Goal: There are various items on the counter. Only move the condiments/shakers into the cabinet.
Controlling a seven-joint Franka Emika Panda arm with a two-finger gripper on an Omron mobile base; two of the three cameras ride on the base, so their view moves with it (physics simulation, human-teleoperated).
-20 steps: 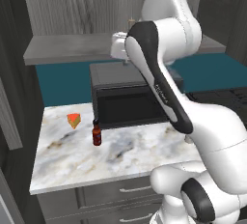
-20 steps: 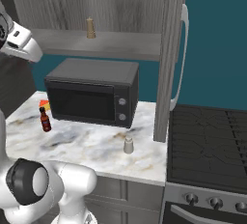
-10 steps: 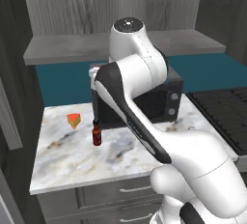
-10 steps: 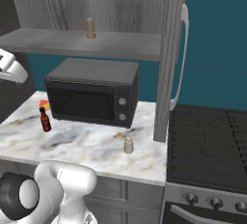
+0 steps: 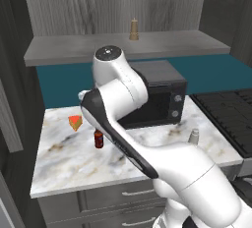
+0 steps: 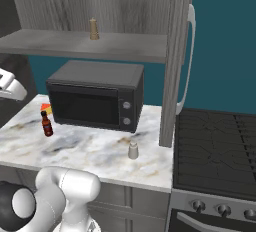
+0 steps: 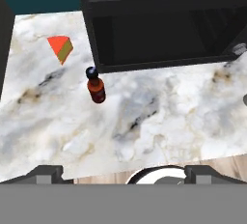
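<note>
The tan shaker [image 5: 133, 29] is already standing upright on the cabinet [image 5: 88, 50] shelf above the microwave [image 6: 95, 96], so I'd say one of three is done. The sauce bottle [image 7: 95, 86] stands on the counter [image 7: 159, 117] just in front of the microwave's left corner, near the orange wedge [image 7: 61, 47]. The pale shaker [image 6: 133, 149] stands well apart from it, toward the stove end. The gripper [image 7: 123, 172] hangs above the counter's front edge looking down at the bottle — probably lining up on it as the next pick. Fingers are spread wide, nothing between them, touching nothing.
</note>
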